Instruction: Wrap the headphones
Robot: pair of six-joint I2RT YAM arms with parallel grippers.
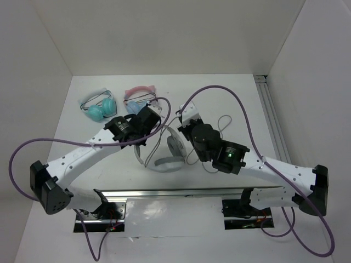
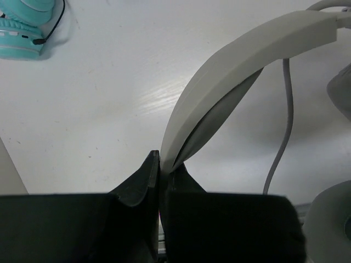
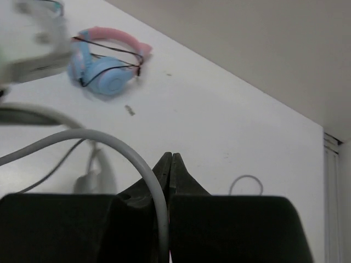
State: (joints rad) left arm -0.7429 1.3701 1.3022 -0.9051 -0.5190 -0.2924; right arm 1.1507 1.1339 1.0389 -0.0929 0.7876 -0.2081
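Observation:
The headphones [image 1: 169, 156] are white and grey and sit mid-table between the two arms. My left gripper [image 1: 149, 134] is shut on their wide headband [image 2: 236, 60], which rises out of the jaws [image 2: 163, 164] and arches to the right. Their thin grey cable [image 2: 282, 137] hangs behind the band. My right gripper [image 1: 181, 119] is shut. In the right wrist view the cable [image 3: 109, 139] curves over the left finger and runs down into the seam between the fingers, below the closed tips [image 3: 171, 156]. A slack loop of cable [image 1: 224, 123] lies to the right.
A teal pair of headphones [image 1: 98, 109] and a pink-and-blue cat-ear pair [image 1: 137, 98] lie at the back left, close to the left gripper. A metal rail [image 1: 272, 120] runs along the right wall. White walls close in the table on three sides.

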